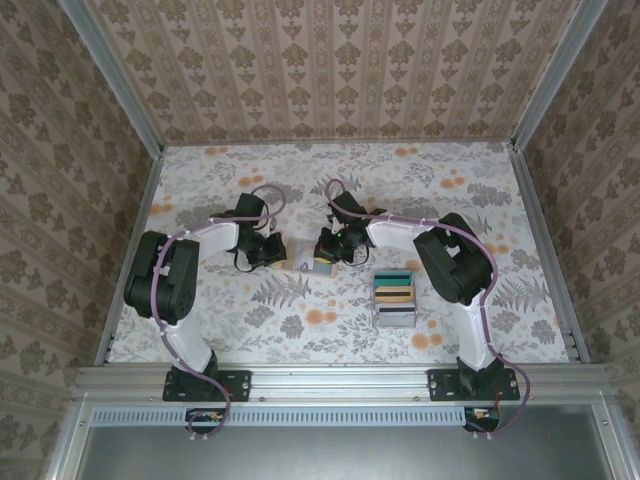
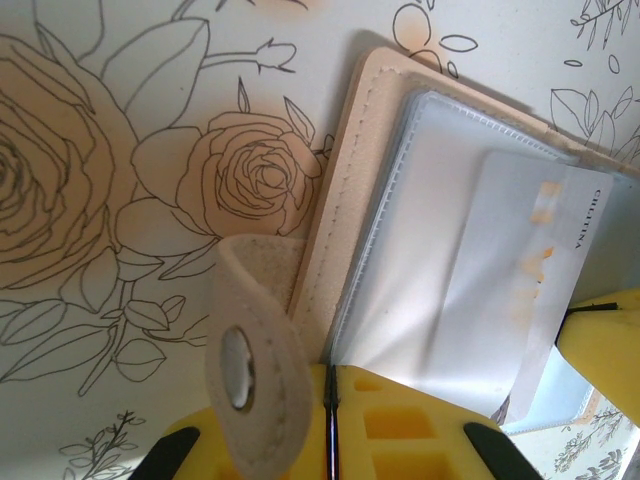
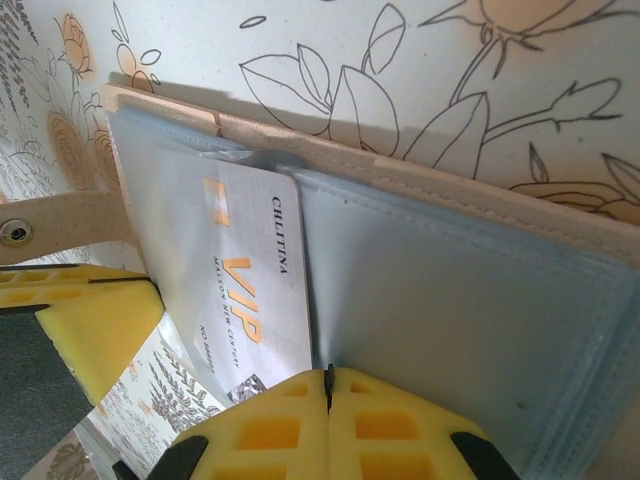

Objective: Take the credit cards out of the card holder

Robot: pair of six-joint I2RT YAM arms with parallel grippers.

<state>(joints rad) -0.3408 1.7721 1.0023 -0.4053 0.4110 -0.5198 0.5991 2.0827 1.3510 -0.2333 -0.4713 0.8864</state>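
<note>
Left gripper: pads pinching wallet edge at 6 o'clock.
Right gripper: pinching wallet lining likewise.
Card: white, poking from sleeve.

table: floral surface | card holder open at middle | card box to its right

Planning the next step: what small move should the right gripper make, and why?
Probably draw the right gripper, shut at a corner of the VIP card, back: it sticks partway out of the card holder, pinched by the left gripper.
</note>
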